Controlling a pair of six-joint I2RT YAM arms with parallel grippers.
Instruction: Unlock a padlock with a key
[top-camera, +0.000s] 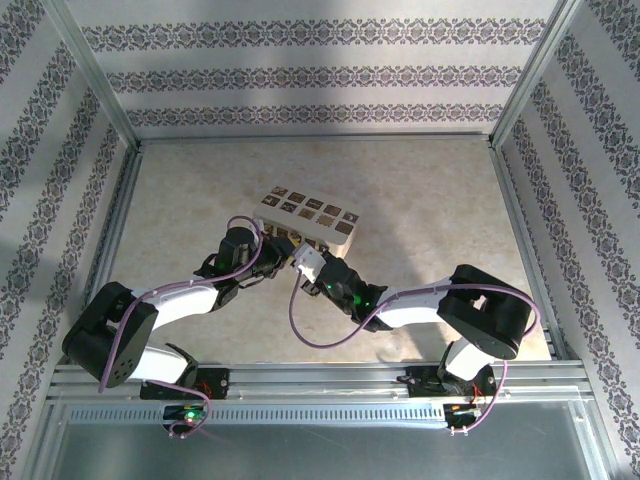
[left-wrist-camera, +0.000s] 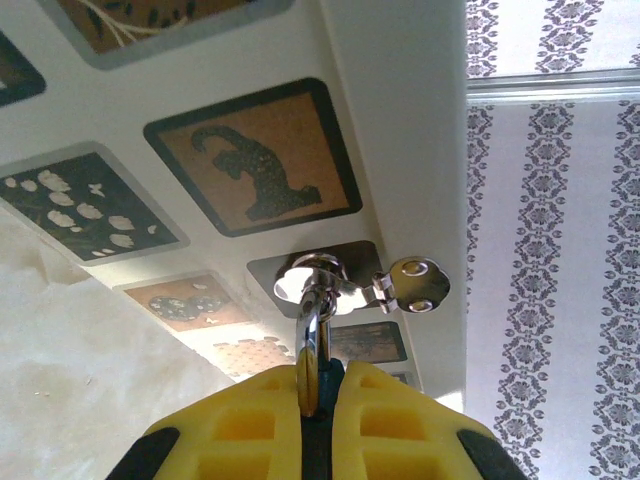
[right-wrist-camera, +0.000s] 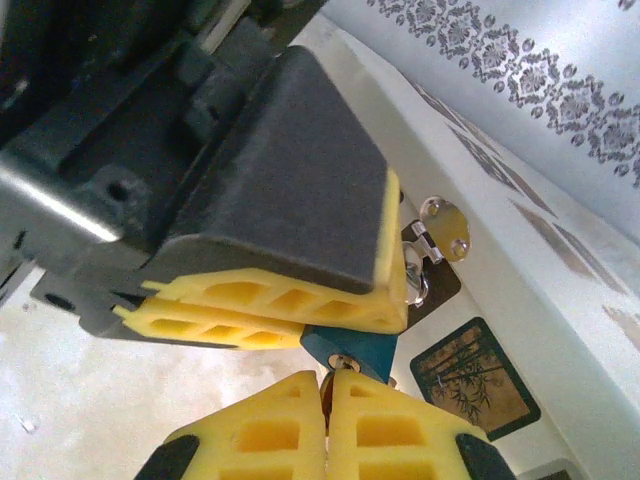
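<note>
We work at the cream box (top-camera: 305, 215) on a pale marbled table (top-camera: 190, 200), with patterned wallpaper (top-camera: 320, 70) on every side.
Our left gripper (left-wrist-camera: 318, 388) pinches the padlock (right-wrist-camera: 352, 348), whose shackle hangs from the box's hasp (left-wrist-camera: 400, 285). Our right gripper (right-wrist-camera: 325, 400) is pressed tight on the key (right-wrist-camera: 341, 362), which touches the lock's blue body.

Uneven light leaves bright patches and darker shadows around the cream rectangular box with dark picture tiles (top-camera: 310, 215). Glare blooms on the shiny silvery metal fitting (left-wrist-camera: 300, 280) on that box, and the yellow ribbed finger pads (left-wrist-camera: 250, 430) just below it are blurred.
</note>
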